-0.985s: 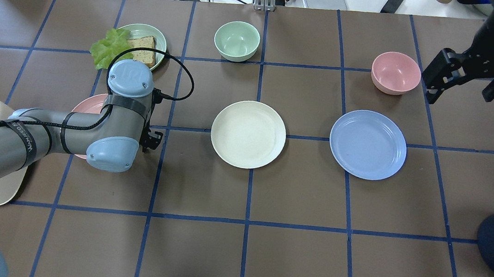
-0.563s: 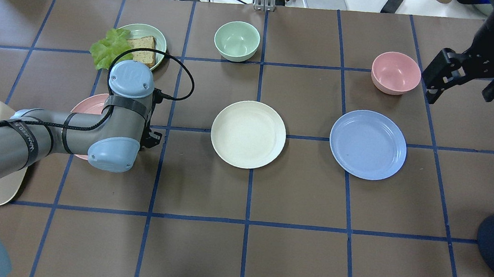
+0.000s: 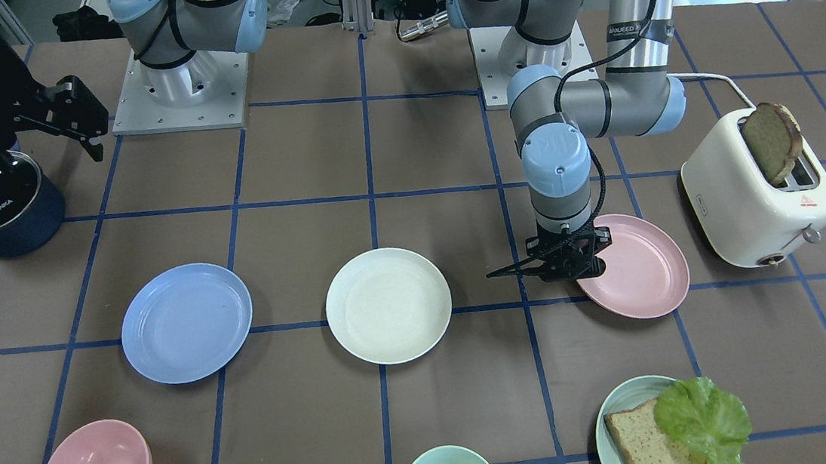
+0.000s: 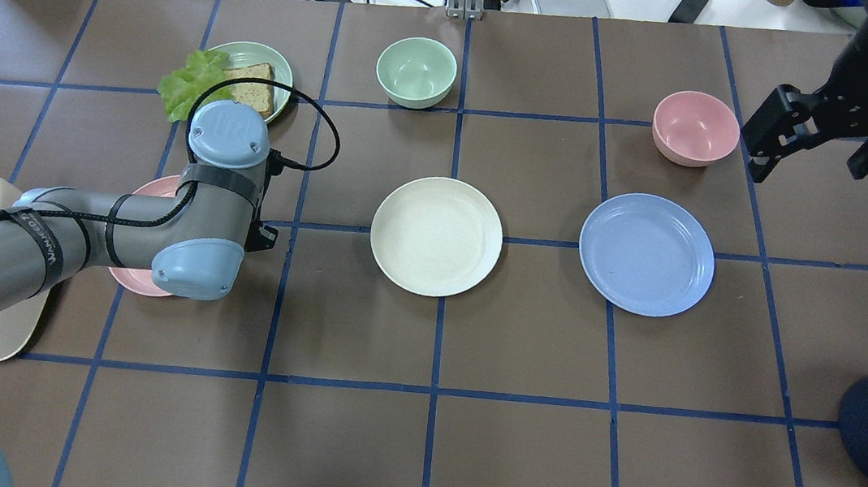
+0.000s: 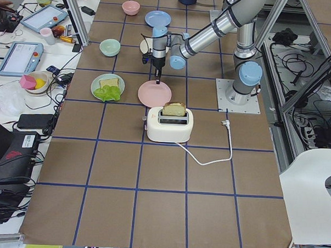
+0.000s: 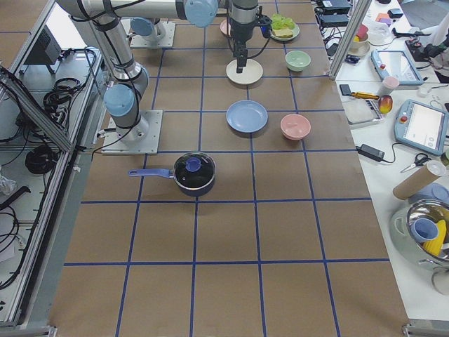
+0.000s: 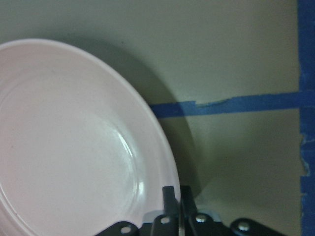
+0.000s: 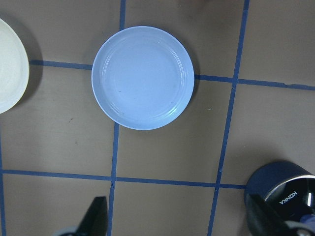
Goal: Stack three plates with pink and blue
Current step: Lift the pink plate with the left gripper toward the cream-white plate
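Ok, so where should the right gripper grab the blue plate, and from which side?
Its raised rim: the blue plate lies flat, so nothing else offers a pinch. Probably come straight down with the right gripper, one finger inside the rim, one outside, on the edge toward the robot's right, clear of the pink bowl.

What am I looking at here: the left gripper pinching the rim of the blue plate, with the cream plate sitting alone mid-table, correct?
Not quite. The left gripper is pinching the rim of the pink plate, not the blue one, as the left wrist view shows. The blue plate lies apart with nothing gripping it. The cream plate does sit alone mid-table.
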